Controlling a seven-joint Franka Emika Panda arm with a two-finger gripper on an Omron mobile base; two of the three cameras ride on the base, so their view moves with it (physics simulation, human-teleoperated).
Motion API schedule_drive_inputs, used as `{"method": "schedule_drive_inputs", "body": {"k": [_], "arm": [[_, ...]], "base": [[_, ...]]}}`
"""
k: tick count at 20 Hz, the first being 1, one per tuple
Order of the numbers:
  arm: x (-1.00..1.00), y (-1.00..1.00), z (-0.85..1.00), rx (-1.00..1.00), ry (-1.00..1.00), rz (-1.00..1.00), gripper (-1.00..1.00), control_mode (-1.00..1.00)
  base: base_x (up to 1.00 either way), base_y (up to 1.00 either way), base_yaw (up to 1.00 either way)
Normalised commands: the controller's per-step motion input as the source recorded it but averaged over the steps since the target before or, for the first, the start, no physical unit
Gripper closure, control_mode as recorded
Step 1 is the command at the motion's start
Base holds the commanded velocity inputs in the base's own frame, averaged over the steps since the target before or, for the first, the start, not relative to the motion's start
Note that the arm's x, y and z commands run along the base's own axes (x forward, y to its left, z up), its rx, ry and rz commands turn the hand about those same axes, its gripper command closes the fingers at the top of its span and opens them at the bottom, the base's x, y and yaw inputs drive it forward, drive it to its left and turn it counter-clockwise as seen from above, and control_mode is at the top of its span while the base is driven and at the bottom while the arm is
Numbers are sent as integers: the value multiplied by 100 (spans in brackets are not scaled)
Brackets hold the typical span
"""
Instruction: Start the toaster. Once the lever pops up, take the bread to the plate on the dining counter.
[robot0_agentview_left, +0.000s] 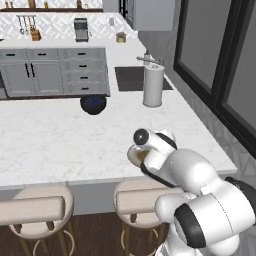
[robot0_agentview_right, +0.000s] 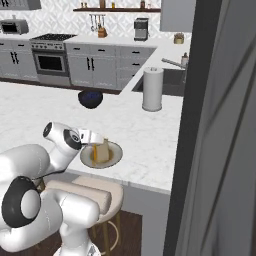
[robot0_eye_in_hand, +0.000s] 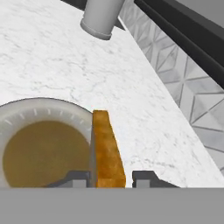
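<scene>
Gripper (robot0_eye_in_hand: 111, 179) is standing slightly open around the bread (robot0_eye_in_hand: 106, 148), upright on the plate (robot0_eye_in_hand: 26, 111) near the counter (robot0_eye_in_hand: 144, 127) front edge. Bread looks light, stiff, crumbly; pinching its flat faces is looking safest.

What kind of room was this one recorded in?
A rendered home kitchen, it seems: a marble dining counter with stools, an inset sink, and a range among grey cabinets along the back wall.
</scene>
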Motion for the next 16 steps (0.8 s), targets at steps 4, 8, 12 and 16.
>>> {"method": "schedule_drive_inputs", "body": {"k": [4, 8, 12, 16], "arm": [[19, 0, -5, 4, 0, 0, -100, -100], [0, 1, 0, 7, 0, 0, -100, -100], [1, 14, 0, 10, 0, 0, -100, -100], [24, 25, 11, 19, 0, 1, -100, -100]], "base": [[0, 0, 0], [0, 0, 0], [0, 0, 0], [0, 0, 0]]}}
